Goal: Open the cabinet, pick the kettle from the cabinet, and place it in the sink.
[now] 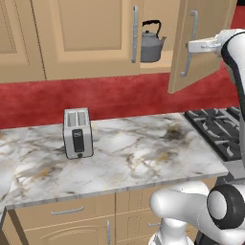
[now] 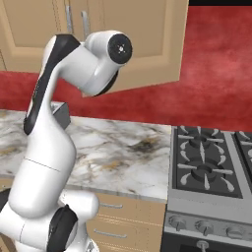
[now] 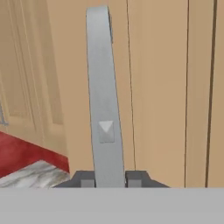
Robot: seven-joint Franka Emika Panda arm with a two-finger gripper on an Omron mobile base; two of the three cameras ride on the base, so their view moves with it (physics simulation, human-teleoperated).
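In the left base view, the gripper [image 1: 191, 46] sits at the upper right of the frame, its white hand reaching in from the right edge, where the arm is cut off. Its jaws are clenched on the long silver handle [image 1: 189, 43] of the cabinet's right door [image 1: 201, 43], which stands swung open toward the camera. In the hand view, the two dark fingertips [image 3: 86, 180] sit at the bottom centre, one on each side of the grey bar [image 3: 103, 100], touching it.

In the right base view, the white arm's elbow covers much of the cabinet doors at the upper left of the frame, and the toaster [image 2: 62, 116] behind it shows as a small grey corner.

The marbled white and brown surface [image 1: 134, 158] runs across the middle of the left base view, with a red wall [image 1: 119, 95] above it. A boxy silver toaster stands upright at centre left. A black stove [image 1: 217, 129] is cut off at the right edge.

The cabinet [image 1: 86, 38] fills the top of that view. The kettle [image 1: 152, 42] stands upright inside it, in the gap at upper centre between the closed left door and the open right door, just right of the left door's handle.
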